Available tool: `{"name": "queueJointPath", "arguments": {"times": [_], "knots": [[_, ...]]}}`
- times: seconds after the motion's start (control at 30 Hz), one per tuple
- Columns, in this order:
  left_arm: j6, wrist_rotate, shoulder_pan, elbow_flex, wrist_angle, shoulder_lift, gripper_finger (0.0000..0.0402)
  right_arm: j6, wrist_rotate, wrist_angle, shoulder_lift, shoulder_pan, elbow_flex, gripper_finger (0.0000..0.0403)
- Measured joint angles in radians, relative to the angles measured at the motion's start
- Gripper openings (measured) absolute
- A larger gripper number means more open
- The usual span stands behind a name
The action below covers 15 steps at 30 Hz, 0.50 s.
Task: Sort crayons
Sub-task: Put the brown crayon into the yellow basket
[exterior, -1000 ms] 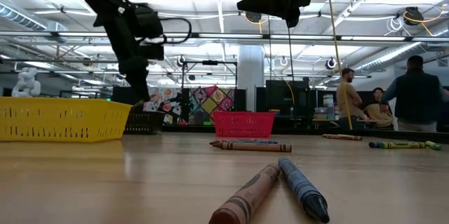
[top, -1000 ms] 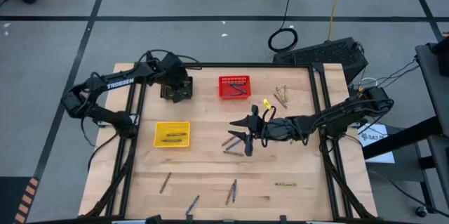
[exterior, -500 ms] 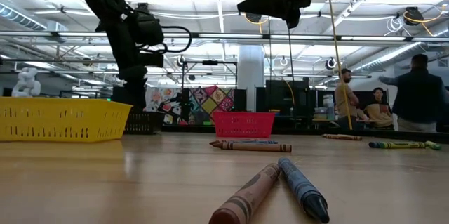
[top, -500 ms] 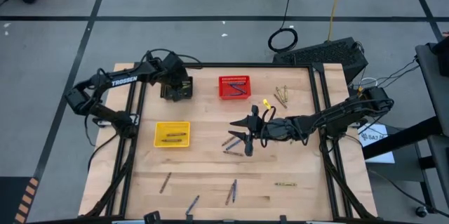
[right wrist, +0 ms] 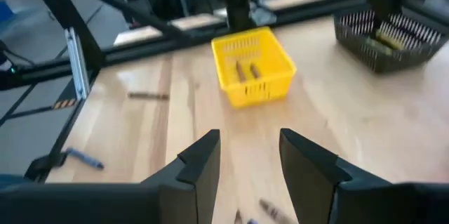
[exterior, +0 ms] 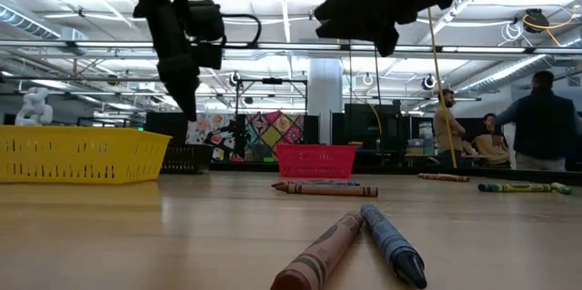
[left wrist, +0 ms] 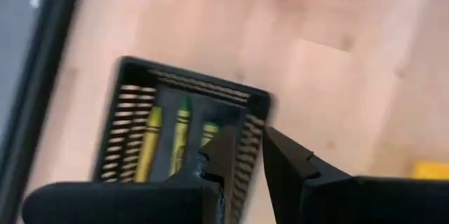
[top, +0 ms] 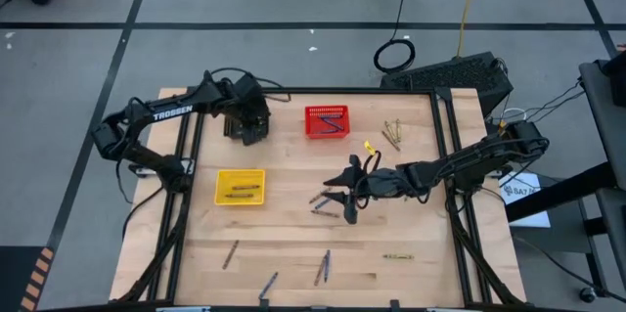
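Sorting looks partly done, judged by what already lies in the baskets; the black basket (left wrist: pixel 184 122) holds several yellow-green crayons (left wrist: pixel 180 134), the yellow basket (top: pixel 241 187) holds a couple of brownish ones, and the red basket (top: pixel 326 121) holds dark, apparently blue ones.

The left gripper (left wrist: pixel 245 155) hangs just above the black basket's near wall, its fingers parted a little and nothing between them; that reads as a crayon just delivered.

The right gripper (top: pixel 344 198) hovers to the right of the yellow basket, fingers partly open and empty, directly over a small cluster of crayons (top: pixel 323 205) on the wooden table (top: pixel 293 244); these seem the next candidates.

Much is left, by my estimate; loose yellow-green crayons (top: pixel 393 134) lie to the right of the red basket, one yellowish crayon (top: pixel 397 256) sits well to the lower right of the yellow basket, and several brown and blue ones (top: pixel 322 267) are scattered below the yellow basket toward the table's front edge.
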<state>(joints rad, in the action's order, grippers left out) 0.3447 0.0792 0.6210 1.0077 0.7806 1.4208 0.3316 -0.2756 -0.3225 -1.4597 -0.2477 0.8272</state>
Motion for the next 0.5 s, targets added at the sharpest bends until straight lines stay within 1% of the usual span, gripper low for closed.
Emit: {"name": "queueJointPath", "arguments": {"times": [0.17,0.3,0.5], "knots": [[-0.005,0.001,-0.109,0.036,0.099,0.0,0.0069,0.066,0.012,0.053,0.0,-0.018,0.0,0.0135],[-0.053,0.004,-0.202,0.04,0.148,-0.014,0.0069,0.101,0.014,0.044,-0.017,-0.039,0.0,0.0135],[-0.129,0.003,-0.346,0.04,0.216,-0.066,0.0069,0.162,0.015,0.039,-0.103,-0.065,0.0,0.0135]]}}
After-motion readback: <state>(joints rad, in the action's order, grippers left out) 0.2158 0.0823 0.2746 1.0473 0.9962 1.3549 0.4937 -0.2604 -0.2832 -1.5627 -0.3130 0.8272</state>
